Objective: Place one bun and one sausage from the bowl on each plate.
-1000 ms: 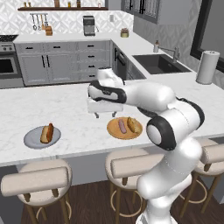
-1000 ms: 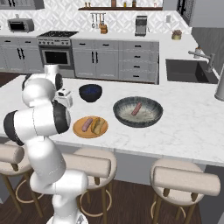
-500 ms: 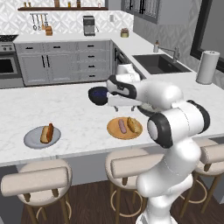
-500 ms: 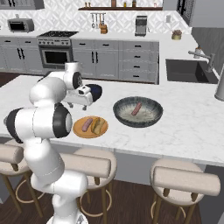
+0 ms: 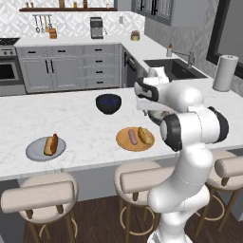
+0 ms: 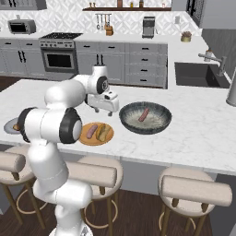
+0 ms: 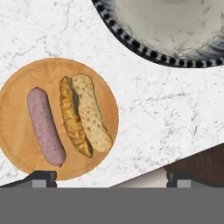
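On the tan-orange plate (image 7: pixel 17 131) lie a pinkish sausage (image 7: pixel 45 127) and a split bun (image 7: pixel 85 116) side by side. My gripper (image 7: pixel 109 179) hovers open and empty above that plate's near edge, at the counter's front. The same plate (image 6: pixel 96 133) sits just left of the wide speckled bowl (image 6: pixel 145 117), which holds one sausage (image 6: pixel 144 114). My gripper (image 6: pixel 105 110) hangs between plate and bowl. The light grey plate (image 5: pixel 45 149), far left, carries a bun and a sausage. My arm hides the speckled bowl in the left base view.
A smaller dark blue bowl (image 5: pixel 108 103) stands behind the orange plate (image 5: pixel 135 139). A paper towel roll (image 5: pixel 224 72) and a sink (image 5: pixel 175 69) are at the right. Padded stools (image 5: pixel 142 178) line the counter's front edge.
My arm has swung to the right, from left of the blue bowl to above the orange plate beside the speckled bowl. The gripper stays open and empty.
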